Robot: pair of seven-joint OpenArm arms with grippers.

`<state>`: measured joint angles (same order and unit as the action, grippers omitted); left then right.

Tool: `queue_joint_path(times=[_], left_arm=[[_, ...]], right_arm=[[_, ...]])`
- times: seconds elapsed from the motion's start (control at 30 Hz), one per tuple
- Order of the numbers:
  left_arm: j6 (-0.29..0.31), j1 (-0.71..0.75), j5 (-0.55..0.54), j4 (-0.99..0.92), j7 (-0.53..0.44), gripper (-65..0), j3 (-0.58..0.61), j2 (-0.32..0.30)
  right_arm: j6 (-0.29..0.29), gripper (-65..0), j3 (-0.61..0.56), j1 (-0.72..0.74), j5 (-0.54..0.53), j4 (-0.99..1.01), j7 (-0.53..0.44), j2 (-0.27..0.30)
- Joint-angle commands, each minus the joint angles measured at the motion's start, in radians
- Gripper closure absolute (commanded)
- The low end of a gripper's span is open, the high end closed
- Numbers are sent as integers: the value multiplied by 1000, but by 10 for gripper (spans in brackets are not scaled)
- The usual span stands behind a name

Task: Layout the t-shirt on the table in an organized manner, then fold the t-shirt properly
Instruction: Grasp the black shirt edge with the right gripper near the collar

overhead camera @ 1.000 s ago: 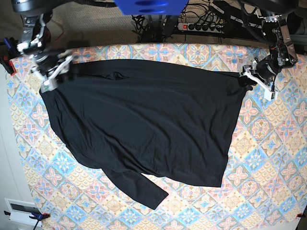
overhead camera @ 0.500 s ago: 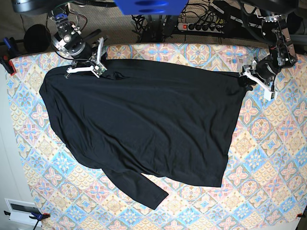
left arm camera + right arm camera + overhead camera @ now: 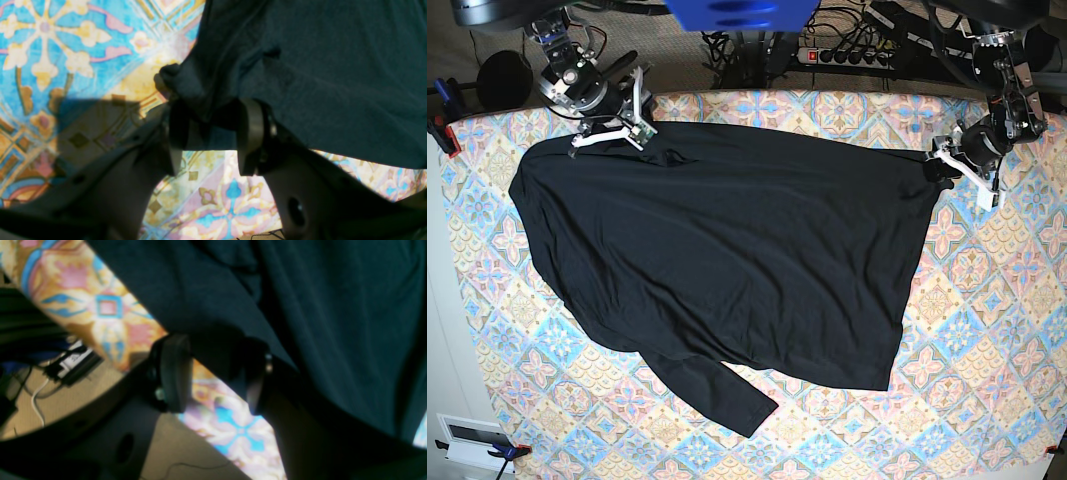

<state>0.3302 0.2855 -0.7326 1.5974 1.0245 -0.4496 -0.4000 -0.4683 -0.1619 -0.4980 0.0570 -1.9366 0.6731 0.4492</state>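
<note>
**Shirt spread across table, both grippers at its far edge**

T-shirt [image 3: 727,260] lies across most of the table [image 3: 987,330], one sleeve trailing toward the near edge. Left gripper [image 3: 210,133] is part open over a bunched corner of fabric. Right gripper [image 3: 213,370] has dark fabric between its spread fingers; whether they grip cannot be told in the shadow.

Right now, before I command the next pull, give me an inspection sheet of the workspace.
Surface: table covered by a patterned cloth.
Job's things: black t-shirt spread but skewed, one sleeve trailing toward the near edge.
Clutter: nothing seen.
Grippers: left gripper is part open over a bunched shirt edge; right gripper is at the far shirt edge, grip unclear.
Cables: power strip and leads behind the table.
Surroundings: clamps at the table edge.
</note>
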Motion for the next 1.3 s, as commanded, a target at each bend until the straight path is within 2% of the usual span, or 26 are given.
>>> queue_joint_path(times=[0.0, 0.07, 0.23, 0.5, 0.6, 0.77, 0.8, 1.1, 1.27], left_arm=[[4, -7, -12, 14, -13, -246, 4, -17], [4, -7, -12, 14, -13, -246, 4, -17], [4, -7, -12, 14, -13, -246, 4, -17], [4, -7, -14, 14, -13, -246, 4, -17], [4, -7, -14, 14, -13, -246, 4, -17], [4, -7, -14, 14, -13, -245, 4, -17], [4, -7, -14, 14, -13, -245, 4, -17], [4, -9, -14, 16, -13, -245, 4, 0], [4, -9, -14, 17, -13, -245, 4, 5]], right_arm=[[-16, -257, 2, 3, -3, -19, -14, 10], [-48, -257, 5, 3, -3, -19, -14, 10], [-50, -255, 3, 28, -3, -13, -11, 35], [-50, -244, 3, 98, -3, 6, -10, 36], [-51, -191, 3, 100, -3, 29, -10, 36], [-53, -19, 3, 100, -3, 33, -14, 36], [-53, 0, 3, 100, -3, 33, -16, 36], [-53, 0, 15, 98, -6, -10, -20, 36], [-53, 0, 89, 94, -6, -48, -19, 36]])
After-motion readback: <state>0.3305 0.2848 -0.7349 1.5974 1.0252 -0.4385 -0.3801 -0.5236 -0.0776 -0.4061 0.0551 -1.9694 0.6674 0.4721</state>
